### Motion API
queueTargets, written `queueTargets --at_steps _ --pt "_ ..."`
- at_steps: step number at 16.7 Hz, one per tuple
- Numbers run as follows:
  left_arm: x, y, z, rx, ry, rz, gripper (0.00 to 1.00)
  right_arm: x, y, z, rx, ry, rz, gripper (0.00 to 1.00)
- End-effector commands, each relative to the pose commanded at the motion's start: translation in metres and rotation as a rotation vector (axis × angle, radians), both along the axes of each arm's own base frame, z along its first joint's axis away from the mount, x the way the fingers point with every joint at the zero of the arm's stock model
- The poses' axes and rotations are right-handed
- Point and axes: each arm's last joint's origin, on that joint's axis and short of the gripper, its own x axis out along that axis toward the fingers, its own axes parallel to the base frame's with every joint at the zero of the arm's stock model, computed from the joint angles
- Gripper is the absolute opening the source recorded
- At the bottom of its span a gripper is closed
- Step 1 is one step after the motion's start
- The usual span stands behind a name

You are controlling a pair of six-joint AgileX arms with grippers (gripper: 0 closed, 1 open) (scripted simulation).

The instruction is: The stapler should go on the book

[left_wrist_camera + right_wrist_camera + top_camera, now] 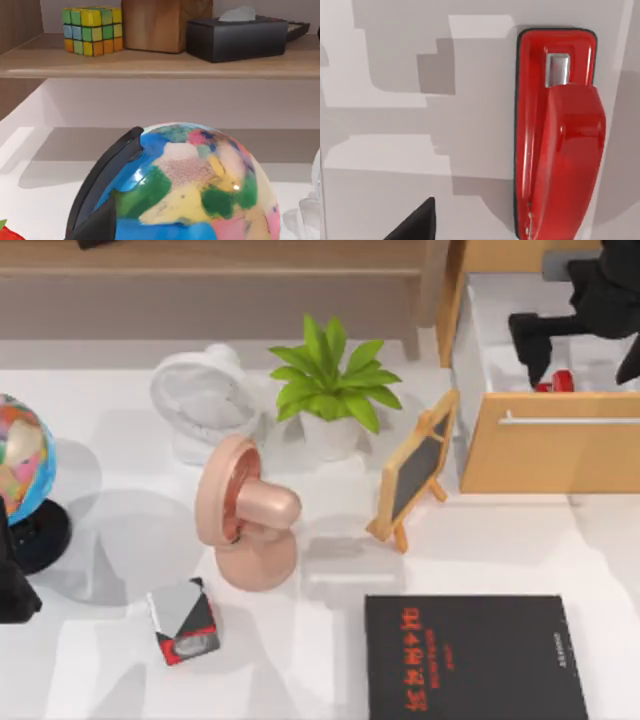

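The red stapler point(556, 381) lies on the white floor of the open drawer point(550, 452) at the table's back right. In the right wrist view the stapler point(559, 135) is close, with one black fingertip point(415, 226) off to its side and apart from it. My right gripper point(583, 362) hangs open over the drawer, its fingers spread on either side of the stapler and holding nothing. The black book point(472, 656) with red characters lies flat at the front right of the table. My left arm point(12, 585) is parked at the left edge, beside the globe.
A colourful globe point(20, 455) stands at the left. A white fan point(205, 395), a potted plant point(330, 390), a pink fan point(245, 512) and a small chalkboard point(415, 470) fill the middle. A red, black and grey cube point(185, 622) lies front left.
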Motion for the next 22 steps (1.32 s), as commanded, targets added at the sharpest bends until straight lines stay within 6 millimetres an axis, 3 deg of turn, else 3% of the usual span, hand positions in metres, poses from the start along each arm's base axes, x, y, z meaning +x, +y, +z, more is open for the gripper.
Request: queueTargets --at_steps 7,13,15,18,22 --pt "0.0 0.0 0.0 0.0 0.0 0.0 1.0 0.0 -0.003 0.002 -0.001 0.006 -0.005 1.0" --pt "0.0 0.0 0.0 0.0 0.0 0.0 1.0 -0.024 -0.006 0.056 0.0 0.001 0.0 1.0" --pt "0.0 0.0 0.0 0.0 0.0 0.0 1.0 -0.03 -0.007 0.064 0.0 0.001 0.0 1.0" --pt "0.0 0.0 0.0 0.0 0.0 0.0 1.0 -0.03 -0.01 0.059 -0.001 0.002 -0.005 1.0" --pt "0.0 0.0 0.0 0.0 0.0 0.0 1.0 -0.016 -0.007 0.026 0.004 -0.002 -0.001 1.0"
